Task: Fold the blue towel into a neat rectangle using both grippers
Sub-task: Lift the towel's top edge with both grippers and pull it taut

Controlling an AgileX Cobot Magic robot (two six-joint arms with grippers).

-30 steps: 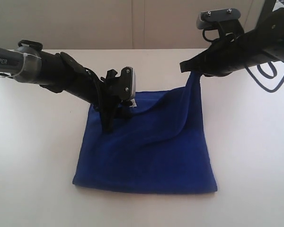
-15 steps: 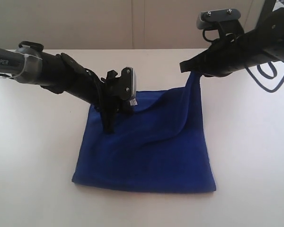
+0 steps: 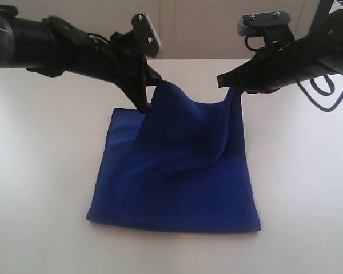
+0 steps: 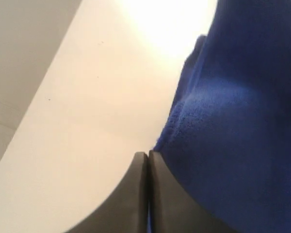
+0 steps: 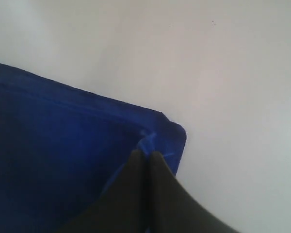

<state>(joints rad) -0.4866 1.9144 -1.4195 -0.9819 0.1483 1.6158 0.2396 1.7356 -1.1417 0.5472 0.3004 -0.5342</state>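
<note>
The blue towel (image 3: 177, 177) lies on the white table (image 3: 40, 171), its near edge flat and its far edge lifted at two points. My left gripper (image 3: 146, 106) is shut on the far left part of the towel and holds it above the table. In the left wrist view the jaws (image 4: 148, 154) are pressed together, with blue cloth (image 4: 242, 121) right beside them. My right gripper (image 3: 231, 85) is shut on the far right corner, also raised. In the right wrist view its closed tips (image 5: 146, 154) pinch the towel's hem (image 5: 63, 145).
Bare white tabletop surrounds the towel on all sides. A pale wall (image 3: 188, 28) runs behind the table. Black cables (image 3: 326, 91) hang from the right arm at the far right.
The left gripper has shut on the towel's far left part and risen, pulling the cloth up into a peak. The right gripper has stayed in place with its corner.
</note>
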